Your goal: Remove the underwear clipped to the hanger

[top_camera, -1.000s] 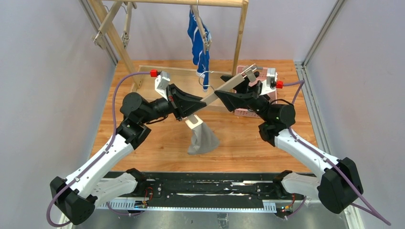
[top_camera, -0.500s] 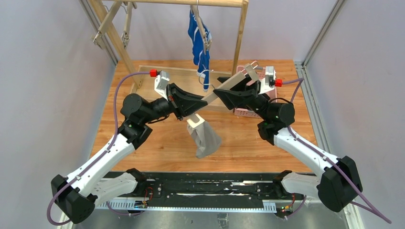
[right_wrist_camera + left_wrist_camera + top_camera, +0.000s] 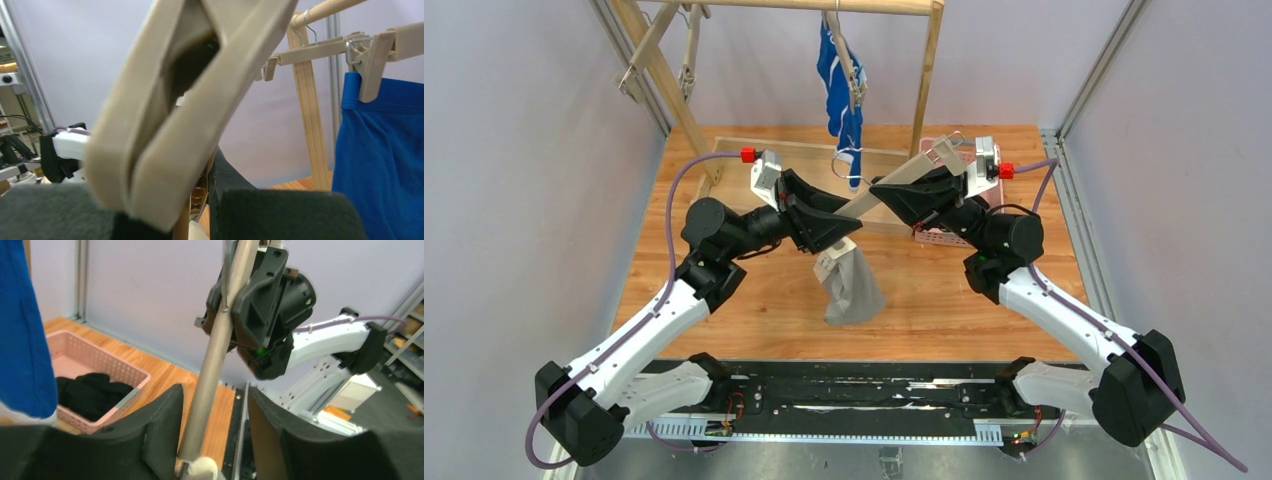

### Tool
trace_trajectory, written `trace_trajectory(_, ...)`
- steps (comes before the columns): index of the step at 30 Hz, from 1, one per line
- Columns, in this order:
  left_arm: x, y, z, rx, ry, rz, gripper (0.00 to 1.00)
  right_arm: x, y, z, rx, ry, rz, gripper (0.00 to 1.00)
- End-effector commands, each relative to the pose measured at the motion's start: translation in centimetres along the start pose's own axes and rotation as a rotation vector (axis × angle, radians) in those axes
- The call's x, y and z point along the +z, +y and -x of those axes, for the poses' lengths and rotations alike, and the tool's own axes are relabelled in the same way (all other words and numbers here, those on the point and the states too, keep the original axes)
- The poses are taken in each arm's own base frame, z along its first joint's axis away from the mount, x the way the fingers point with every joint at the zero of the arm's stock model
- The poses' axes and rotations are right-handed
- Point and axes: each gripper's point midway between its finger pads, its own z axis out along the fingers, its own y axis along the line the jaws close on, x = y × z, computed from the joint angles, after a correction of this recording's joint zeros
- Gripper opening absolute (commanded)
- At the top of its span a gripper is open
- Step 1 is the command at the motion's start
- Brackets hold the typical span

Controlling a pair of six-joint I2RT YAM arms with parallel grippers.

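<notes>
Wooden counter (image 3: 754, 300) beneath, we see the right end effector (image 3: 882, 190) clamped on the hanger (image 3: 864, 205), apparently steadying it over the middle so the left end effector (image 3: 839, 235), jaws parted astride it, can work the clip (image 3: 201, 471) holding the grey underwear (image 3: 852, 290). Blue underwear (image 3: 839, 90) hangs at the far edge.

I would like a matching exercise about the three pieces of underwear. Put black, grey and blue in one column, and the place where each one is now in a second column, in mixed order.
Column 1
1. blue underwear
2. grey underwear
3. black underwear

Column 2
A. lies in the pink basket
B. dangles from the hanger held up in mid-air
C. hangs clipped on the wooden rack

Pairs: 1-C, 2-B, 3-A
</notes>
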Motion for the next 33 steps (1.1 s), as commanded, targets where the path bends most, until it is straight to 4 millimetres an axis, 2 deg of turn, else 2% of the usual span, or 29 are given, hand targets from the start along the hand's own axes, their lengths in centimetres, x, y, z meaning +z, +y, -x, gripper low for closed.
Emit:
trace_trajectory(1,-0.2,-0.2,-0.7,0.0,0.006,-0.005,0.65,0.4,0.5,1.4,-0.089,-0.025,0.02,0.01)
trace_trajectory(2,-0.4,-0.1,-0.7,0.004,0.0,0.005,0.71,0.4,0.7,1.5,-0.089,-0.025,0.026,0.01)
trace_trajectory(3,-0.6,0.1,-0.8,0.013,-0.002,0.021,0.73,0.4,0.8,1.5,-0.088,-0.025,0.031,0.01)
trace_trajectory(6,-1.4,1.1,-0.9,0.038,0.007,0.1,0.75,0.4,1.3,1.8,-0.086,-0.026,0.043,0.01)
trace_trajectory(19,-4.3,3.4,-0.5,0.157,0.074,0.322,0.78,-0.3,3.5,2.8,-0.098,-0.01,0.08,0.01)
trace_trajectory(25,-3.9,2.4,-0.7,0.125,0.068,0.263,0.77,-0.6,3.7,2.8,-0.112,-0.005,0.07,0.01)
trace_trajectory(30,-3.1,1.3,-1.5,0.077,0.074,0.175,0.68,-0.6,3.4,2.7,-0.109,-0.009,0.058,0.01)
trace_trajectory(33,-2.7,0.9,-2.2,0.044,0.086,0.126,0.68,-0.6,3.3,2.7,-0.107,-0.017,0.061,0.01)
